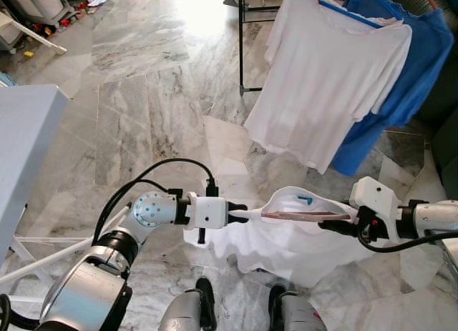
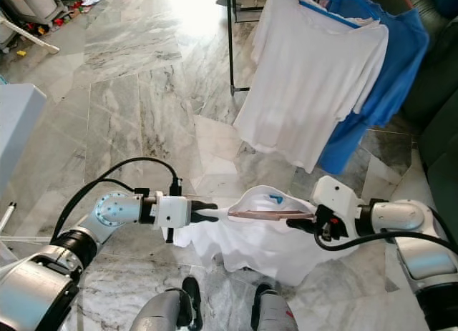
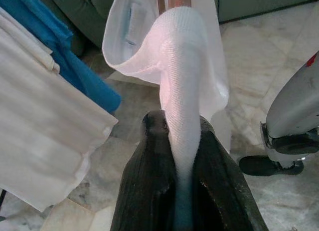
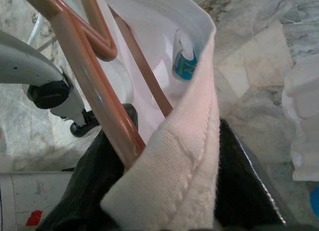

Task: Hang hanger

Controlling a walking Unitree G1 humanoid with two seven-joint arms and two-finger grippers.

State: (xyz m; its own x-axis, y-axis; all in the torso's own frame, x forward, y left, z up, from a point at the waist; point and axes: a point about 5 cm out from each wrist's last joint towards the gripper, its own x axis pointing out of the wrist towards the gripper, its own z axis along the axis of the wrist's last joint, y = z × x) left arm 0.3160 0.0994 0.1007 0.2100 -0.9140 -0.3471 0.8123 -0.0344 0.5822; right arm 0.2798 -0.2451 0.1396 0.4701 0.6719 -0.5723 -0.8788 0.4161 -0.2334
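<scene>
1. Left gripper (image 1: 240, 211) pinched tight on one side of the neckline of the white shirt (image 1: 286, 245), black fingers (image 3: 149, 191) closed on a fold of fabric
2. Right gripper (image 1: 342, 225) clamped on the opposite side of the collar, together with the copper hanger (image 1: 304, 216) (rod and cloth between the same fingers)
3. Hanger lying roughly level across the open neck, stretched between both grippers, well above the marble floor (image 1: 143, 95)
4. Not yet hung: clothes rack (image 1: 241, 38) well beyond the shirt, already carrying a hung white tee (image 1: 322, 81) and a blue tee (image 1: 408, 81)
5. Judged remaining: seating the hanger inside the shoulders, lifting, hooking onto the rack
</scene>
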